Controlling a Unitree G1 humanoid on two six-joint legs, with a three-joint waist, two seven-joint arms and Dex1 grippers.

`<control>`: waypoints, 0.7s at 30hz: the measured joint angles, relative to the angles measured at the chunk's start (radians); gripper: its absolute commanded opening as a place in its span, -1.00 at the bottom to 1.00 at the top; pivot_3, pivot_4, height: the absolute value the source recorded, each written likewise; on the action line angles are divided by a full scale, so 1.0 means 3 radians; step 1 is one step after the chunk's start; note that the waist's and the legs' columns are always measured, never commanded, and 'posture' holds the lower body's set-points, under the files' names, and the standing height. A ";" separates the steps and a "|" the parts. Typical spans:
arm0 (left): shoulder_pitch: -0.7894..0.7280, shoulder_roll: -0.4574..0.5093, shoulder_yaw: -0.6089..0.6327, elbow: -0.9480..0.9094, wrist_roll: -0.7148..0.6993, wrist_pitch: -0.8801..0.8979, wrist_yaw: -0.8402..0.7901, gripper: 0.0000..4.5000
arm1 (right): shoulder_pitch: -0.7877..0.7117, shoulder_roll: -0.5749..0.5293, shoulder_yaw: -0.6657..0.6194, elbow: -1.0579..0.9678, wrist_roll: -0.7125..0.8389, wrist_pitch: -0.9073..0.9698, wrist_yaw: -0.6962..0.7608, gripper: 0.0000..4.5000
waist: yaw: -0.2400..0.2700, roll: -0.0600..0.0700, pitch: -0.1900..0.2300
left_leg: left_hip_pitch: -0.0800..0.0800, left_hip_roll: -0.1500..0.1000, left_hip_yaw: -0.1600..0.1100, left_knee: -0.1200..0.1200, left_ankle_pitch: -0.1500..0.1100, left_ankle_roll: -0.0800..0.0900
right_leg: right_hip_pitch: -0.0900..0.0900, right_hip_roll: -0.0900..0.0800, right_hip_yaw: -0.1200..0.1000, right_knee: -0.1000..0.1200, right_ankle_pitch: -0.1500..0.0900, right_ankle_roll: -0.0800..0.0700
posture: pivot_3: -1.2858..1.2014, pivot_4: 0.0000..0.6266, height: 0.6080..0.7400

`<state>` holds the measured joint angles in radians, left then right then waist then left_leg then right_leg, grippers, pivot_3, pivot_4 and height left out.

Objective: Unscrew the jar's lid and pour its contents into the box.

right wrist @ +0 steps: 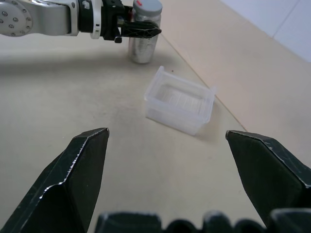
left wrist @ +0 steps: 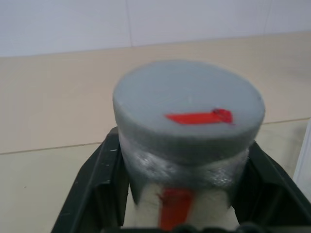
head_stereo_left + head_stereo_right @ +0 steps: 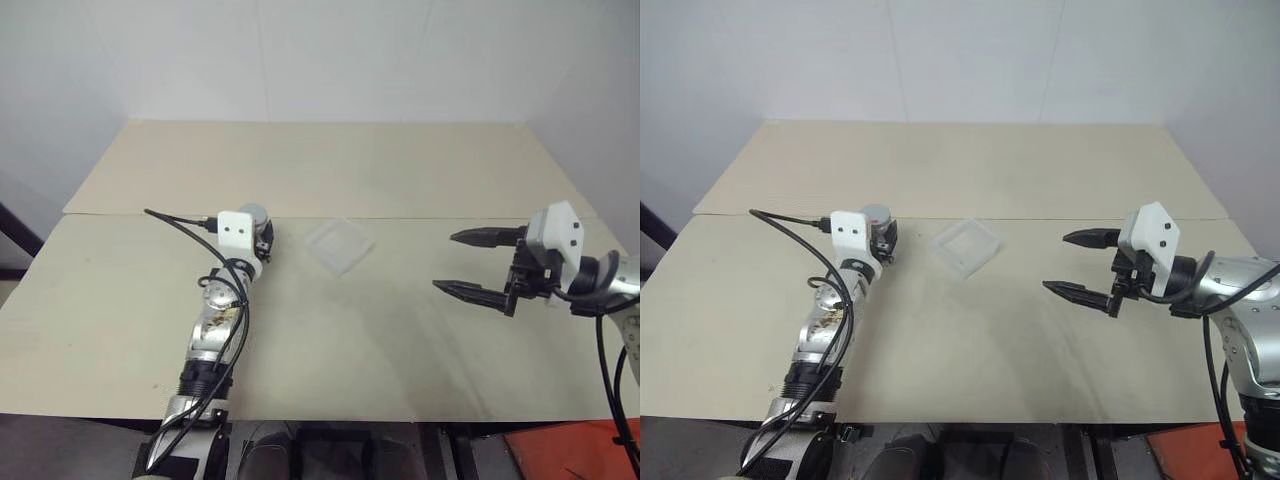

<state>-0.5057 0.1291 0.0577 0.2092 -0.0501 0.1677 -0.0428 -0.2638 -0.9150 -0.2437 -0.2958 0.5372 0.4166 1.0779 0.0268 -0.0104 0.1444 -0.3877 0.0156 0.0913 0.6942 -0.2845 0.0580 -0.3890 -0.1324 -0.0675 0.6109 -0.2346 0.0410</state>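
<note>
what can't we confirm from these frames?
- Jar contents: lid is on, wall clear but hard to make out what's inside.
- Jar base in left wrist view: cut off by the bottom edge, flanked by the left gripper's fingers.
- Box interior: looks bare, but clear plastic; tiny items wouldn't show.
- Jar body in head views: behind the left wrist.

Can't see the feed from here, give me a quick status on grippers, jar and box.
Left gripper shut on the jar, lid on. Right gripper open, hovering apart. Box empty beside the jar. Nothing in the way.
</note>
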 measured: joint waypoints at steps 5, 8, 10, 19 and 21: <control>-0.0022 0.0038 -0.0011 0.0012 -0.0003 0.0008 -0.0107 -0.09 | -0.0030 0.0041 0.0000 -0.0051 0.0088 0.0025 -0.0066 1.00 | -0.0001 0.0000 0.0000 | -0.0001 0.0000 0.0000 0.0000 0.0000 0.0000 | 0.0000 0.0001 -0.0001 0.0001 0.0000 0.0000 | 0.03 -0.52 1.00; -0.0122 0.0322 -0.0073 -0.0028 -0.0105 0.0146 -0.0540 -0.09 | -0.0175 0.0135 0.0049 -0.0127 0.0132 0.0096 -0.0152 1.00 | -0.0023 0.0000 0.0000 | -0.0003 0.0001 0.0000 0.0000 0.0002 -0.0004 | -0.0004 0.0004 -0.0001 0.0003 0.0000 0.0000 | 0.03 -0.52 1.00; -0.0197 0.0570 -0.0089 -0.0132 -0.0219 0.0278 -0.0910 -0.09 | -0.0311 0.0212 0.0144 -0.0146 0.0171 0.0144 -0.0195 1.00 | -0.0046 0.0000 0.0000 | -0.0002 0.0002 0.0001 0.0000 0.0003 -0.0005 | -0.0005 0.0005 -0.0001 0.0003 0.0000 0.0000 | 0.03 -0.52 1.00; -0.0564 0.1687 0.0026 -0.0139 -0.1270 0.0605 -0.3404 -0.09 | -0.1108 0.0610 0.0559 -0.0022 0.0357 0.0507 -0.0287 1.00 | -0.0069 0.0001 0.0001 | -0.0007 0.0000 0.0003 -0.0001 0.0004 -0.0007 | -0.0010 0.0008 -0.0005 0.0006 -0.0001 0.0001 | 0.03 -0.52 1.00; -0.0635 0.1684 -0.0013 -0.0012 -0.1399 0.0602 -0.3815 -0.09 | -0.1296 0.0740 0.0651 -0.0015 0.0404 0.0615 -0.0326 1.00 | -0.0051 0.0001 0.0001 | -0.0009 -0.0001 0.0001 0.0001 0.0004 -0.0007 | -0.0009 0.0008 -0.0009 0.0007 -0.0001 0.0001 | 0.03 -0.52 1.00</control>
<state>-0.6963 0.6343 0.0537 0.2057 -0.4698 0.3484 -1.1872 -0.6527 -0.6930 -0.0483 -0.3002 0.6584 0.6011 0.9801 0.0115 -0.0100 0.1446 -0.3903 0.0152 0.0917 0.6946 -0.2833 0.0559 -0.3919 -0.1300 -0.0701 0.6128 -0.2349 0.0413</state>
